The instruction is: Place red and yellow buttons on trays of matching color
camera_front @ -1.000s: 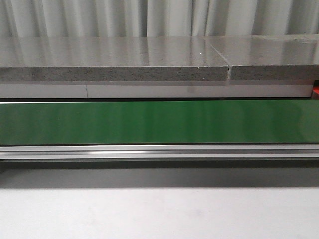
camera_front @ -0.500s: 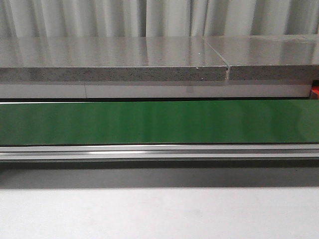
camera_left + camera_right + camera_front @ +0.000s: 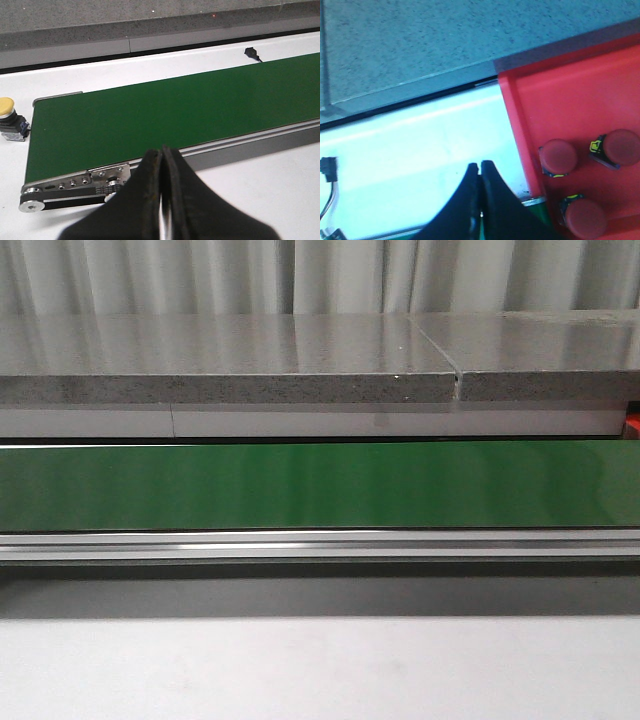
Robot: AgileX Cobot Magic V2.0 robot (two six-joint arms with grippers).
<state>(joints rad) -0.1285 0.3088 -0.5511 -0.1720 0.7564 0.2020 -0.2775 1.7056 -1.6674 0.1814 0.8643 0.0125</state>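
Observation:
In the left wrist view a yellow button (image 3: 8, 108) on a dark base stands on the white table just off the end of the green conveyor belt (image 3: 165, 115). My left gripper (image 3: 162, 150) is shut and empty, above the belt's near rail. In the right wrist view a red tray (image 3: 560, 105) holds three red buttons (image 3: 558, 156) (image 3: 622, 146) (image 3: 585, 218). My right gripper (image 3: 480, 165) is shut and empty, beside the tray's edge over the white table. No yellow tray is in view. Neither gripper shows in the front view.
The green belt (image 3: 320, 485) runs across the front view with a metal rail (image 3: 320, 543) in front and a grey stone counter (image 3: 230, 360) behind. A small black sensor (image 3: 251, 52) sits beyond the belt. Wires (image 3: 329, 200) lie on the white table.

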